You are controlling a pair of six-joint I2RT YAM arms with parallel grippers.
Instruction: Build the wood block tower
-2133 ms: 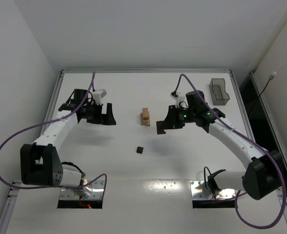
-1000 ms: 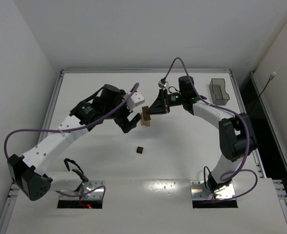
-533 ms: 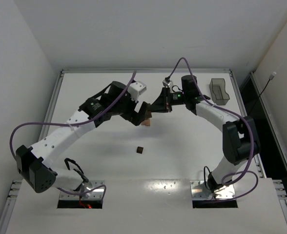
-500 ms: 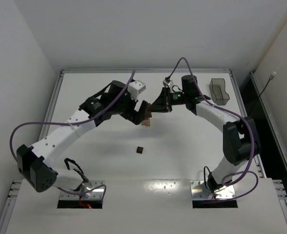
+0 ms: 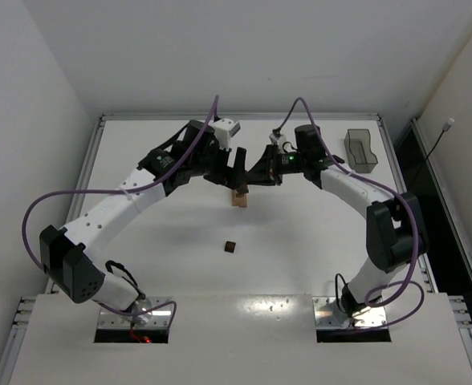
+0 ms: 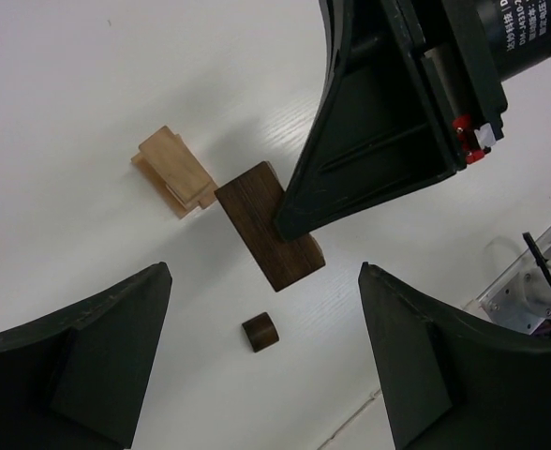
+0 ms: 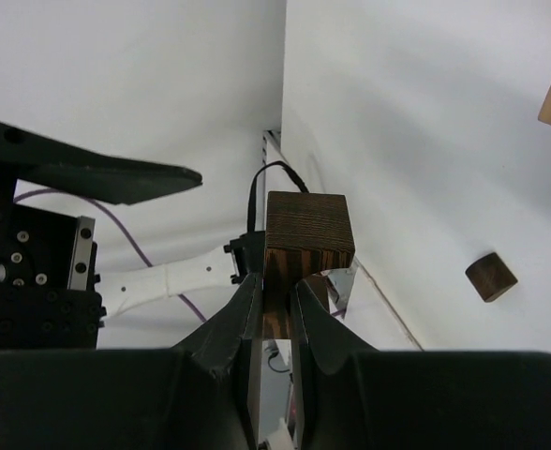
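**Two dark pieces not yet on the tan stack**

Part of the wood block tower (image 5: 238, 197) is up: a short column of light tan blocks stands near the middle of the white table (image 5: 140, 265). From above in the left wrist view it reads as tan pieces laid one on another.

The right gripper (image 7: 275, 292) is clamped on a dark brown block (image 6: 268, 238). It holds the block by one end, and the block hangs just to the near-right of the tan column, apart from it. How high it sits above the table I cannot tell.

The left gripper (image 6: 263, 281) has its jaws spread wide and nothing between them. It hovers over the same spot, with the stack and the held block both framed between its fingers.

A small dark piece (image 5: 230, 247) lies alone on the table, well nearer the arm bases than the column.

My judgement is that the task is roughly midway. The tan base is laid, the dark brown block has to be set on top, and the small dark piece has to be fetched after that.

The tabletop is plain matte white with a thin metal rim, and it shows some glare near the bases. A smoky-grey tray (image 5: 361, 151) sits at the far right corner. White walls (image 5: 220, 56) close the table in on three sides, and purple cables (image 5: 39, 216) loop from both arms.
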